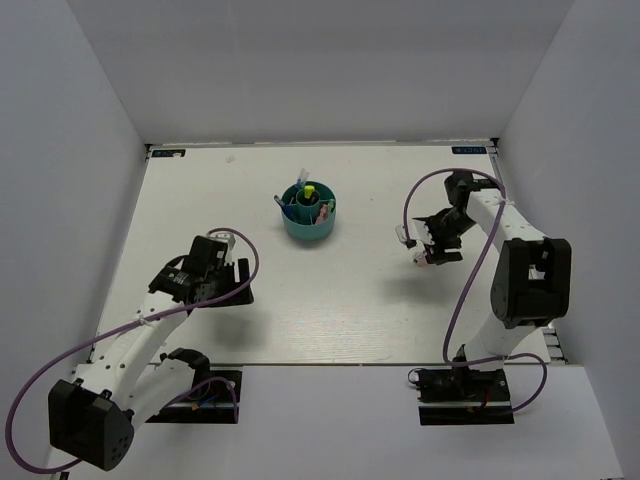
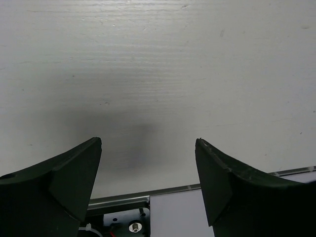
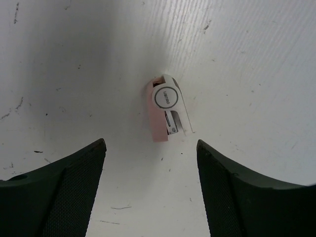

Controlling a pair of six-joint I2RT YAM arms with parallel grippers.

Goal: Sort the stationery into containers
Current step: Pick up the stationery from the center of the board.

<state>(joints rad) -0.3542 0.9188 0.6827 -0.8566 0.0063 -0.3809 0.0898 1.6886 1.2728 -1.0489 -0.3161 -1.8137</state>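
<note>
The round teal organizer [image 1: 310, 228] is seen toward the far edge of the table [image 1: 330, 320], about midway across, with pens and markers [image 1: 311, 198] stood in its compartments. The left gripper [image 2: 148, 143] is held spread over bare table near the near-left corner. The right gripper [image 3: 150, 143] is likewise spread near the right edge, with a small pink-and-white piece [image 3: 167, 106] lying on the table just ahead of its fingers, apart from them.

Centre: round teal holder [image 1: 310, 232], pens [image 1: 310, 190] poking up; bare tabletop [image 1: 350, 300] all round it.
Right gripper [image 3: 150, 143]: fingers spread, small pink-and-white piece [image 3: 167, 107] lying just ahead.
Left gripper [image 2: 148, 140]: fingers spread over bare tabletop.
Edges: white walls [image 1: 90, 150] on three sides.
</note>
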